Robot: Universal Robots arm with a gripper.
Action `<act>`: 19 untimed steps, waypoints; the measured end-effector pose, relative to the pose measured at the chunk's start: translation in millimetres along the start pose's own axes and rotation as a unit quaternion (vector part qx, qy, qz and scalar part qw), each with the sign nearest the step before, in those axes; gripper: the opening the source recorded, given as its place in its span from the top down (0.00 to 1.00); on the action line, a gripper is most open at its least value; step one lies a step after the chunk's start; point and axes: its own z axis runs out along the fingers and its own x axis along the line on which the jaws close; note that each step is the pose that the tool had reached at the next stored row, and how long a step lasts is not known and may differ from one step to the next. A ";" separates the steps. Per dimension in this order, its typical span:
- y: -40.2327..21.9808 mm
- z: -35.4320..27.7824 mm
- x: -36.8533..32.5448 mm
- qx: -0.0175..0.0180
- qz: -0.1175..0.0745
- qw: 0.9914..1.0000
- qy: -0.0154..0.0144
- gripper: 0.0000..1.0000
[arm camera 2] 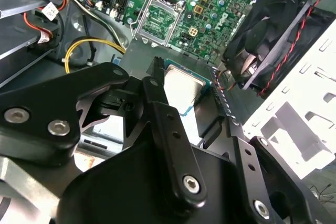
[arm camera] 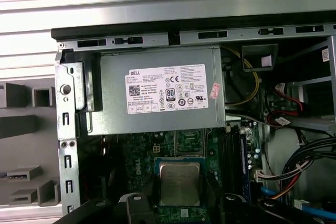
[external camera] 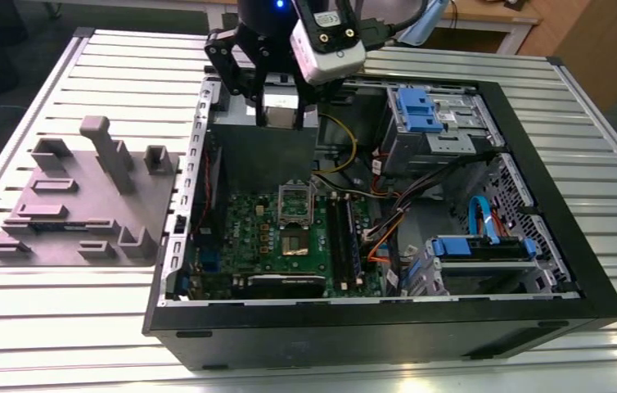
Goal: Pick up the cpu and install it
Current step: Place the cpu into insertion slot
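The gripper (arm camera: pixel 179 199), jaws closed on 2 opposite edges of the cpu (arm camera: pixel 179 183), holds it well above the motherboard (external camera: pixel 286 237), clear of its open socket (arm camera 2: pixel 156 18). Pick-up looks done; installing calls for squaring the cpu to the socket and a level, gentle descent.

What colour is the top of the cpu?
Silvery-grey cpu, best in the first wrist view.
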 end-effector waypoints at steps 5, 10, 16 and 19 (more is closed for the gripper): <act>-2.4 8.9 -2.2 0.000 -0.003 1.000 0.000 0.53; -9.0 15.2 -4.5 0.000 -0.004 1.000 0.000 0.53; -15.8 19.3 -6.3 0.000 -0.018 1.000 0.001 0.53; -15.8 22.3 -7.5 0.000 -0.035 0.999 0.002 0.53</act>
